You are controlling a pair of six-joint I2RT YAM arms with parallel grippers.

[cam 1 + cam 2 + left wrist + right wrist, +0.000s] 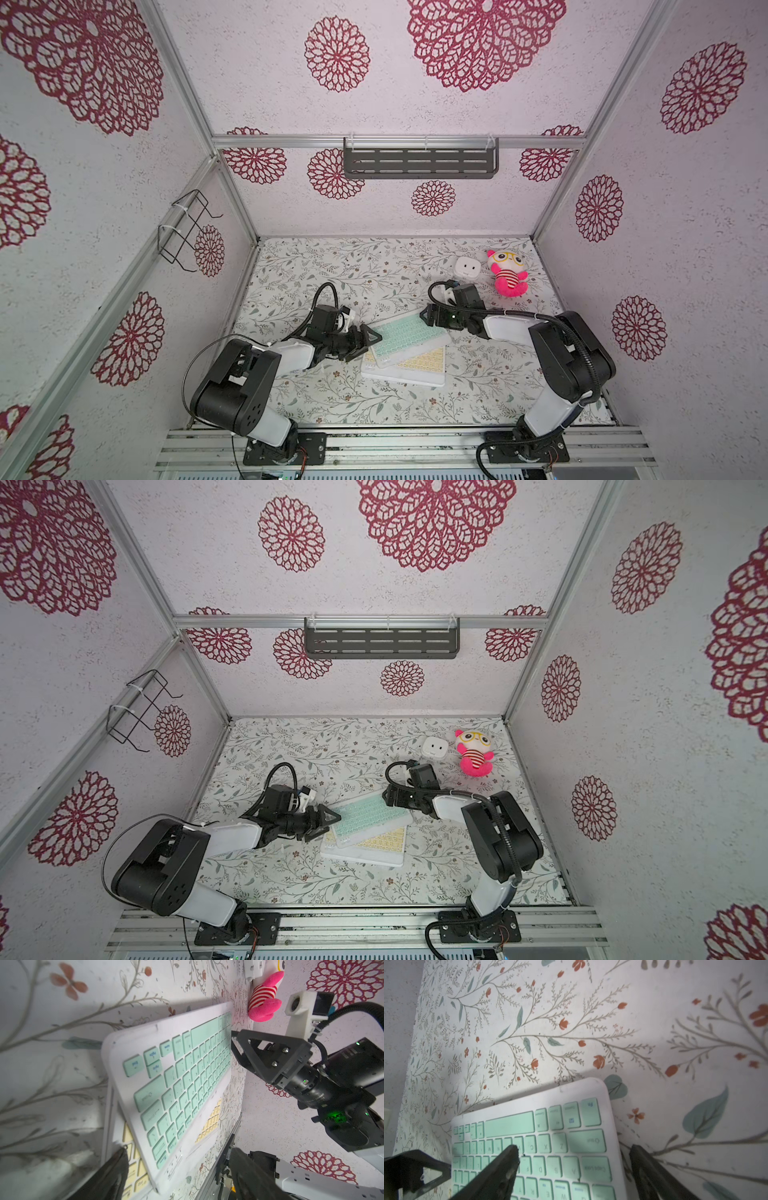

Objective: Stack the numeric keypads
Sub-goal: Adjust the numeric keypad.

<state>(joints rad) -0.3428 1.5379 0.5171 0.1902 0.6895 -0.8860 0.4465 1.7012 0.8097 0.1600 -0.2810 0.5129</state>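
Mint green keypad (405,338) is down on top of the yellow keypad (426,360) in the middle of the desk (332,270), but it sits twisted, part of it overhanging the yellow one's frame. The left end effector (365,344) is at the short end on its own side, jaws spread wide and gripping nothing. The right end effector (426,318) is at the opposite end, also spread and empty, with one of its fingers (502,1172) over the keys and the other out past the edge. That's the danger: if either arm pulls away low or sideways, a finger could snag the frame and swing or slide the top keypad off, since smooth plastic on keycaps likely gives little hold. No pink keypad is in sight, and I can't tell whether it lies under the yellow one.
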